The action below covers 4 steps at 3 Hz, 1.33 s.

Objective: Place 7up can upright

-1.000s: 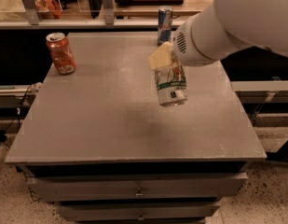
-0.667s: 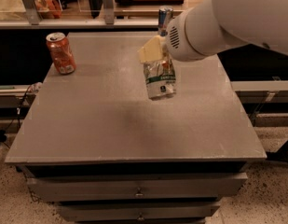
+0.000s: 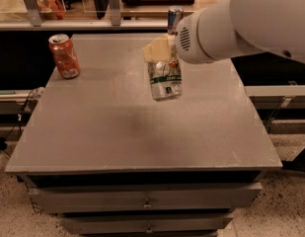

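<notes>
One 7up can (image 3: 166,81) hangs nearly upright over middle of grey table (image 3: 93,132). You see its top end clamped between fingers of gripper (image 3: 163,59). Orange can (image 3: 64,56) stands far left, well apart; slim blue can (image 3: 174,18) at far edge, behind arm.

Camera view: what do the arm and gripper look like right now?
The arm is a thick, smooth white rounded shell with a small round vent grille near its end. The gripper, over the table's rear middle atop the 7up can, has pale yellow, blocky jaws. No cables visible.
</notes>
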Tool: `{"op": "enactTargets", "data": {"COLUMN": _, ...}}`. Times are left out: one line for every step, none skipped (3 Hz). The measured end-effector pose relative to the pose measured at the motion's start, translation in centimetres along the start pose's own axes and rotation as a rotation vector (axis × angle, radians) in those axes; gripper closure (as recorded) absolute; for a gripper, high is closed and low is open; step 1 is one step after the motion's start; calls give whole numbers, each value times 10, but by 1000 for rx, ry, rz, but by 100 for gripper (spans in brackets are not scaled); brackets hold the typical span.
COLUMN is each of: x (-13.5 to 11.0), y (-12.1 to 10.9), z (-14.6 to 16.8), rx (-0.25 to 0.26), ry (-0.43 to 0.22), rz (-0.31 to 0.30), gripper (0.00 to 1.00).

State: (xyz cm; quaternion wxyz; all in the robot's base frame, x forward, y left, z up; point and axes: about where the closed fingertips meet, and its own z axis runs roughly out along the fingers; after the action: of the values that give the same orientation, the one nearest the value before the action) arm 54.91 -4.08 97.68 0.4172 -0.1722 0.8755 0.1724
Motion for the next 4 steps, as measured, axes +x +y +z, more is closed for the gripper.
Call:
{"op": "enactTargets", "data": {"x": -27, "y": -6, "z": -2, "rx": -45, "ry": -157, "rz": -1, "gripper": 100}}
{"op": "enactTargets", "data": {"x": -64, "y": 13, "z": -1, "rx": -92, "ry": -320, "rz": -28, "gripper": 100}}
{"op": "enactTargets", "data": {"x": -94, "y": 29, "z": -11, "rx": -109, "ry": -478, "rz": -53, "gripper": 100}}
{"op": "enactTargets", "data": {"x": -101, "y": 9, "z": -29, "rx": -64, "ry": -566, "rz": -111, "gripper": 100}}
